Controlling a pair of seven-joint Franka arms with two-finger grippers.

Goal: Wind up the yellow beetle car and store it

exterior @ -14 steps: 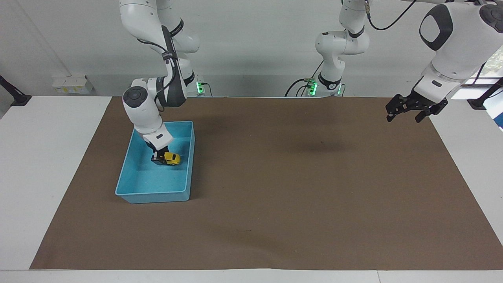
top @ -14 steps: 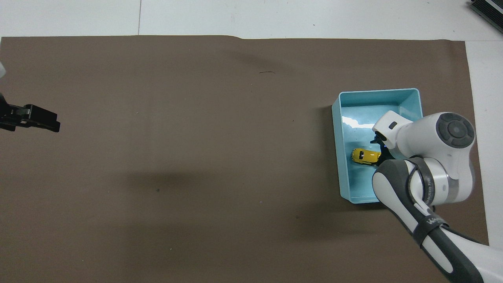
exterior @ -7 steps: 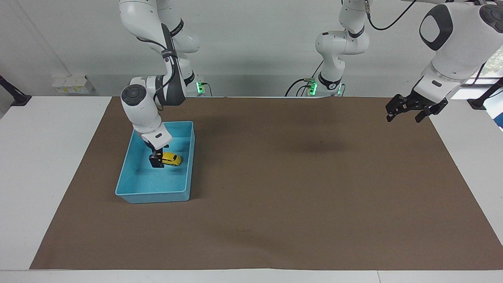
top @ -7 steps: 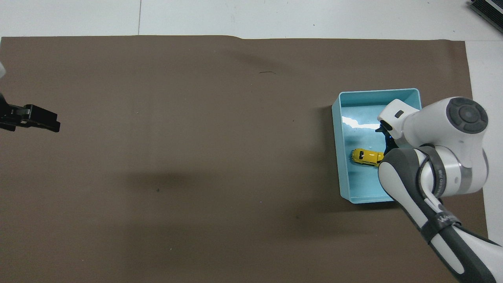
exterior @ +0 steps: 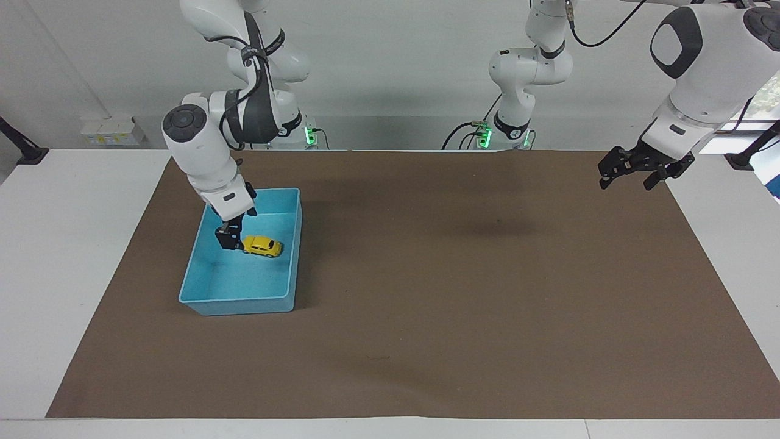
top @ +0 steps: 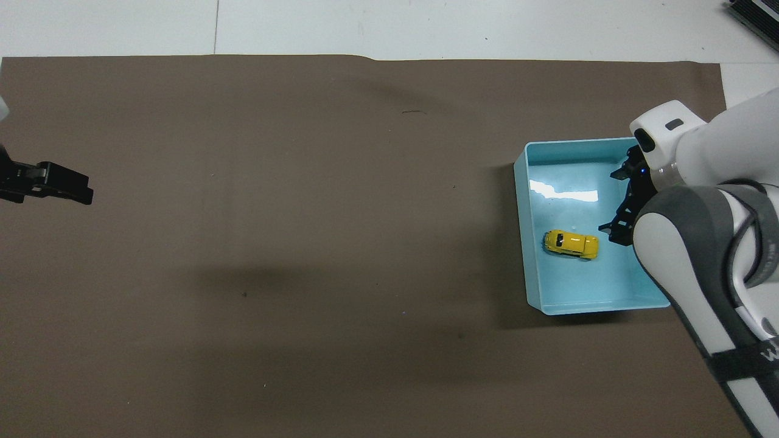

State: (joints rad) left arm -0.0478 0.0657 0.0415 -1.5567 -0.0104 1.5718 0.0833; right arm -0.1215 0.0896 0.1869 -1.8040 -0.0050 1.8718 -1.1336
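The yellow beetle car (exterior: pixel 262 246) stands on its wheels on the floor of the blue bin (exterior: pixel 234 301), free of any gripper; it also shows in the overhead view (top: pixel 571 243) inside the bin (top: pixel 521 243). My right gripper (exterior: pixel 228 238) is open and empty, raised over the bin just beside the car, toward the right arm's end of the table; the overhead view shows its fingers spread (top: pixel 616 202). My left gripper (exterior: pixel 627 175) is open and empty, and waits in the air over the edge of the mat at the left arm's end (top: pixel 76 188).
A brown mat (exterior: pixel 463 274) covers most of the white table (exterior: pixel 67 262). The blue bin sits on it toward the right arm's end. Nothing else lies on the mat.
My right gripper has let go of the car, risen and drawn back toward the right arm's end. The car stays in the bin. The left arm has not moved.
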